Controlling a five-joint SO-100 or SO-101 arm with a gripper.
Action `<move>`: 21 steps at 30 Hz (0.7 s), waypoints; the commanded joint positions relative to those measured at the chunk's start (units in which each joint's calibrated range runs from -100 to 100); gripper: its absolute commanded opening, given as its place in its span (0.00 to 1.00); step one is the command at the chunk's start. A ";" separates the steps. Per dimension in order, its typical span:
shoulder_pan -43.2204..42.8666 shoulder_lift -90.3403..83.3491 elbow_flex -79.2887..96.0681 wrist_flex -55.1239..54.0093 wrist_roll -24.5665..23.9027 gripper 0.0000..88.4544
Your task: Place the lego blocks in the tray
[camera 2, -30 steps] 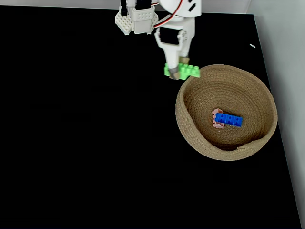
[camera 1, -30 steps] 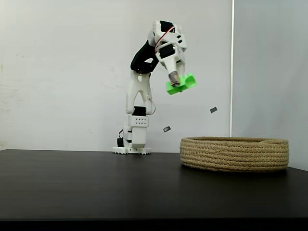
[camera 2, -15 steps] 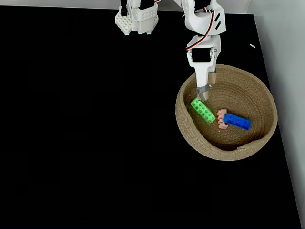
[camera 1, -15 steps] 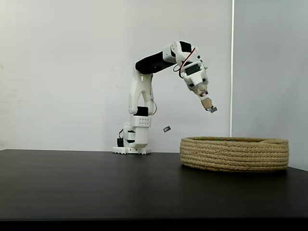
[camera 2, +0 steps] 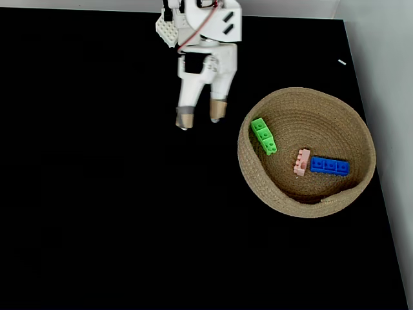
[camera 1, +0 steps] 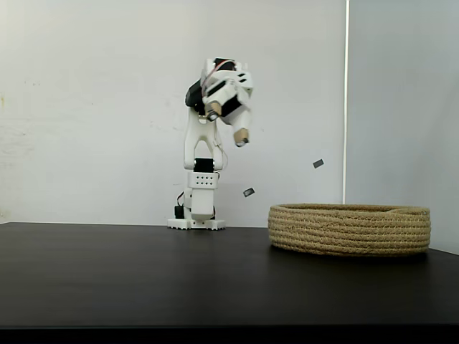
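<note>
All three lego blocks point(camera 2: 300, 154) lie in the tray point(camera 2: 258, 187); the tool point(camera 2: 201, 118) hangs wide open and empty, so it only needs parking clear of the rim

From the side fixed view, the tray point(camera 1: 350, 229) wall hid the bricks inside. From above, the arm base point(camera 2: 173, 26) was cut off by the top edge.

My base point(camera 1: 195, 223) is bolted at the far edge of a black table point(camera 2: 97, 213), seen along the top edge in the view from above. The coiled rope tray point(camera 2: 258, 187) sits directly on the table toward its right side, apart from my base.
</note>
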 commanded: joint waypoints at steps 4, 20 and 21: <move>7.69 -30.76 43.55 -29.75 8.45 0.00; 1.01 -59.74 77.48 -21.09 21.05 0.00; 0.76 -60.51 77.48 -18.42 21.29 0.00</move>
